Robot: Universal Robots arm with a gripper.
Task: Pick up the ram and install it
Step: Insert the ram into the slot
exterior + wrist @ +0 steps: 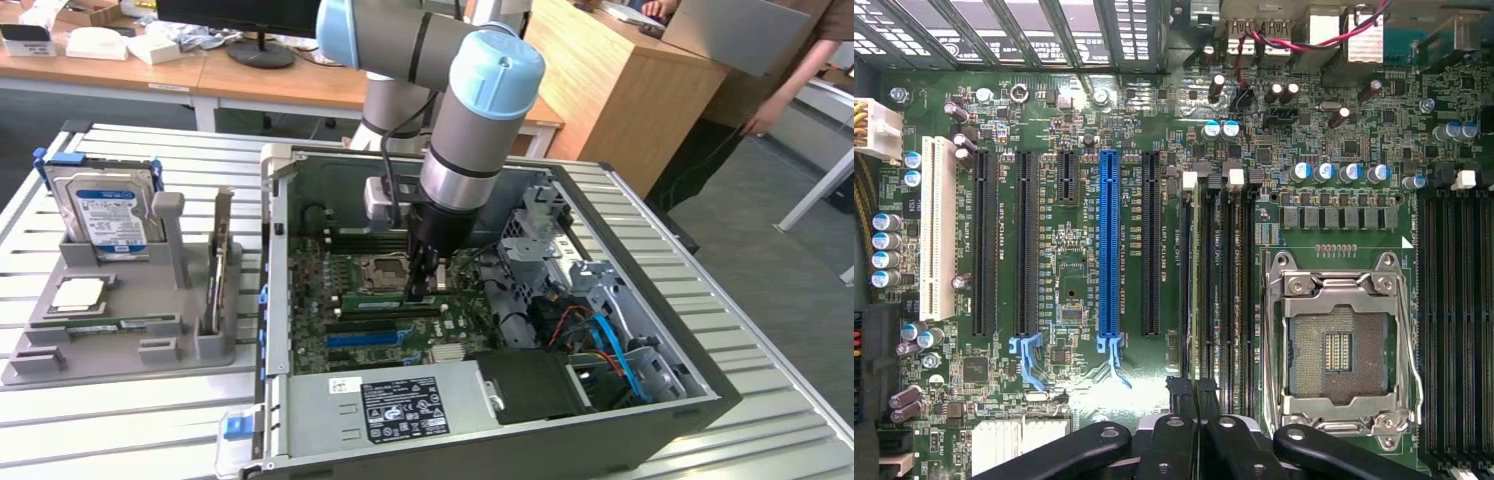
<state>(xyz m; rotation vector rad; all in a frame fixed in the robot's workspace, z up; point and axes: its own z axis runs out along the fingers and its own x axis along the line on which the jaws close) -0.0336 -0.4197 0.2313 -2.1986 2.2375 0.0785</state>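
Installation seems under way; claw (422, 291), clamped on ram (380, 301), holds it at memory slot (1188, 280); seating likely needs straight, even downward pressure, both ends level.

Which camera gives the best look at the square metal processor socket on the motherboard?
The wrist view: the processor socket faces it squarely, with its metal frame and contact field plain. The exterior view shows the same socket small and at a slant.

Slatted metal table (134, 430) carries two items: open computer case (607, 425) at the exterior view's right, grey plastic holder (120, 355) just beside it, left.
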